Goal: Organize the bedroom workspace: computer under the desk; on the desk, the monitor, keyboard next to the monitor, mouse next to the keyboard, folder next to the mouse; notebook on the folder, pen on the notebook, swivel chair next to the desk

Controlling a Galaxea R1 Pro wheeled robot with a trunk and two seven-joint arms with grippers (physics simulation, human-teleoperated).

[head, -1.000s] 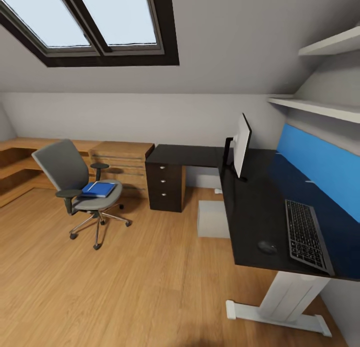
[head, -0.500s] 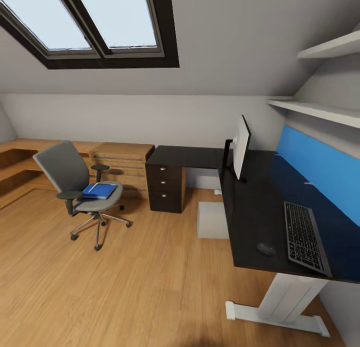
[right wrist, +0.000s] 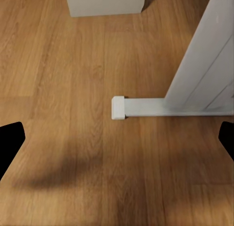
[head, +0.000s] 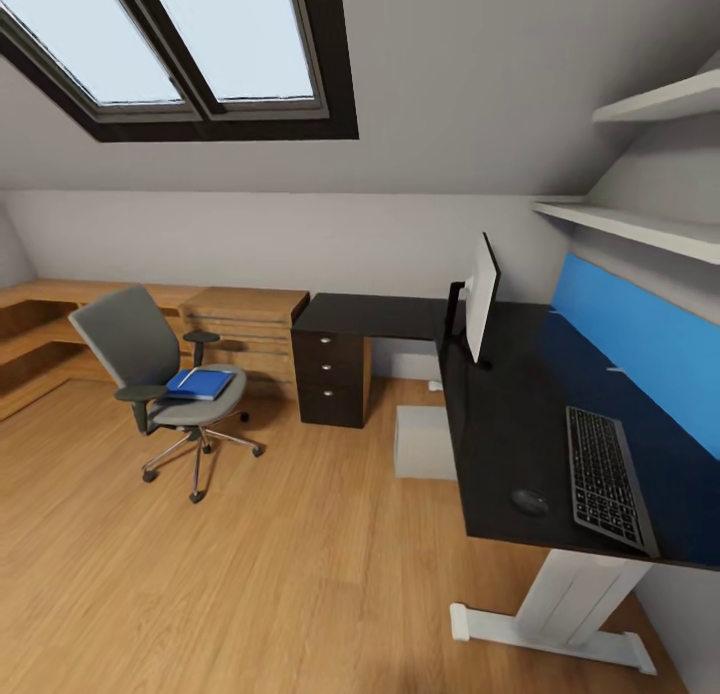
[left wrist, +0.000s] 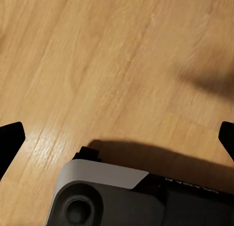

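The swivel chair (head: pixel 160 374) stands well apart from the desk (head: pixel 500 414), out on the wooden floor (head: pixel 250 574), with the folder (head: pixel 198 382) lying flat on its seat. On the desk, the monitor (head: pixel 482 296) is upright, and the keyboard (head: pixel 605 477) and mouse (head: pixel 529 501) lie just beside each other near the front edge. The computer (head: pixel 425 440) sits under the desk.

Both the left end effector (left wrist: pixel 117 143) and the right end effector (right wrist: pixel 117 143) hang over bare floor, fingers spread wide, holding nothing.

Risks, as I judge them:
- The chair rides on castors, so a nudge may roll it away.
- The folder could slide off the seat.
- The mouse sits close to the desk edge, so a passing arm could knock it off.
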